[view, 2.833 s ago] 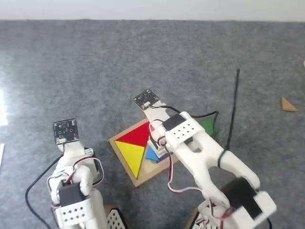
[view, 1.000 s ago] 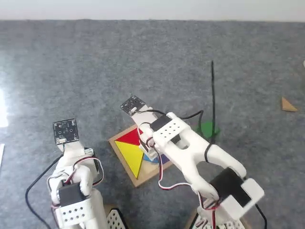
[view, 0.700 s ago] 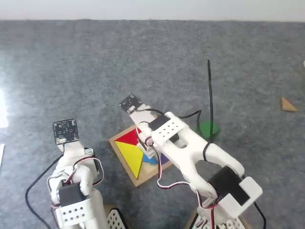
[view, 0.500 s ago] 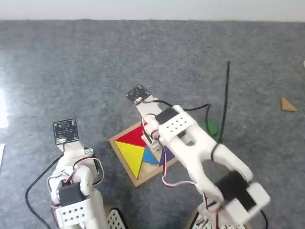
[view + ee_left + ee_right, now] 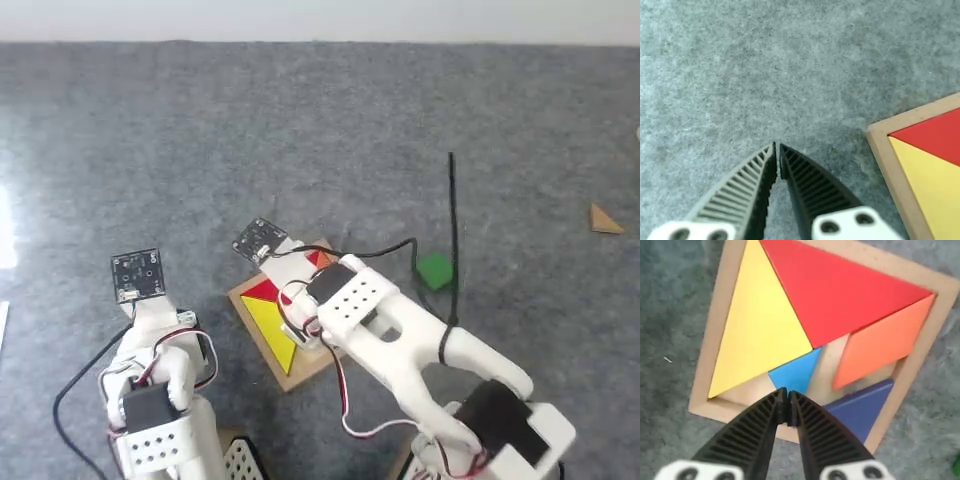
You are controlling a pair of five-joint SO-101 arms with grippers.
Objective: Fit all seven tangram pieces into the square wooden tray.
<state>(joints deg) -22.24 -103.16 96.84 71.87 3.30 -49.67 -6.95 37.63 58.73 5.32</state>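
Note:
The square wooden tray (image 5: 715,315) holds a yellow triangle (image 5: 757,330), a red triangle (image 5: 835,295), an orange piece (image 5: 880,340), a small blue triangle (image 5: 795,375) and a dark blue triangle (image 5: 860,407). My right gripper (image 5: 786,392) hangs shut over the blue triangle near the tray's rim, holding nothing. In the high view the right arm (image 5: 360,300) covers much of the tray (image 5: 258,340). A green piece (image 5: 434,270) lies on the carpet right of the tray. A small tan triangle (image 5: 603,218) lies far right. My left gripper (image 5: 777,147) is shut and empty over carpet beside the tray's corner (image 5: 880,145).
Grey carpet covers the whole table. A black cable (image 5: 453,210) rises from the right arm near the green piece. The left arm (image 5: 150,385) stands at the front left, short of the tray.
The right arm's wrist has swung left and nearer across the tray, and its cable swayed with it. The left arm and the green piece have stayed put.

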